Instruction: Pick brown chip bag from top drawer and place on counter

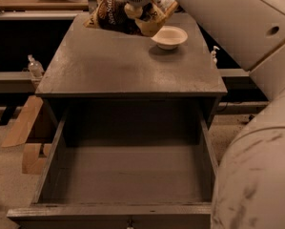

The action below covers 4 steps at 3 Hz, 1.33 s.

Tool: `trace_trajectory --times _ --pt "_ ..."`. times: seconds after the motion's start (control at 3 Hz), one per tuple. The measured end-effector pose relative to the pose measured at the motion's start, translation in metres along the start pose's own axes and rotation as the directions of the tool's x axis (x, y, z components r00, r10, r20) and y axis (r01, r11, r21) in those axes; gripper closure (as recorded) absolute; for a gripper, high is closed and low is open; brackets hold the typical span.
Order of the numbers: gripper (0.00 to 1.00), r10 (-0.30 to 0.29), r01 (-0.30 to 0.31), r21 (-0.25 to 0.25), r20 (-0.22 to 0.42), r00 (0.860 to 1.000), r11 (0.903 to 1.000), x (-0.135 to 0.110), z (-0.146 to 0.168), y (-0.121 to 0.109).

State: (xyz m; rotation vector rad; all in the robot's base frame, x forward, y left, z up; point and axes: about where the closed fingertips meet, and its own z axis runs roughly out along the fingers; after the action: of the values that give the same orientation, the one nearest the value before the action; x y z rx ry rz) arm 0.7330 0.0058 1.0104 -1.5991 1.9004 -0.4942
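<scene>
The brown chip bag (114,17), dark brown with tan edges and white lettering, hangs tilted from my gripper (136,9) above the far edge of the counter (127,63). The gripper is shut on the bag's upper middle, and its white wrist rises out of the top of the view. The bag is lifted off the grey surface. The top drawer (127,173) is pulled wide open at the front and holds nothing; its small knob shows at the bottom edge.
A small cream bowl (169,36) stands on the counter's far right, close beside the bag. My white arm fills the right side. A wooden workbench (18,1) runs behind. A small bottle (35,67) and wooden boards (25,128) are at the left.
</scene>
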Motion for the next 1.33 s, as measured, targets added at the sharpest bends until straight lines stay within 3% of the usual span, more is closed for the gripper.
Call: trace_trajectory --times 0.33,0.67,1.33 --pt "0.81 -0.001 0.001 0.003 0.0 1.0 1.0 0.0002 0.0 -0.0006" --pt "0.5 -0.002 0.002 0.001 -0.001 1.0 1.0 0.0006 0.0022 0.0004" --pt "0.04 -0.004 0.004 -0.003 -0.004 1.0 1.0 0.0006 0.0049 0.0019"
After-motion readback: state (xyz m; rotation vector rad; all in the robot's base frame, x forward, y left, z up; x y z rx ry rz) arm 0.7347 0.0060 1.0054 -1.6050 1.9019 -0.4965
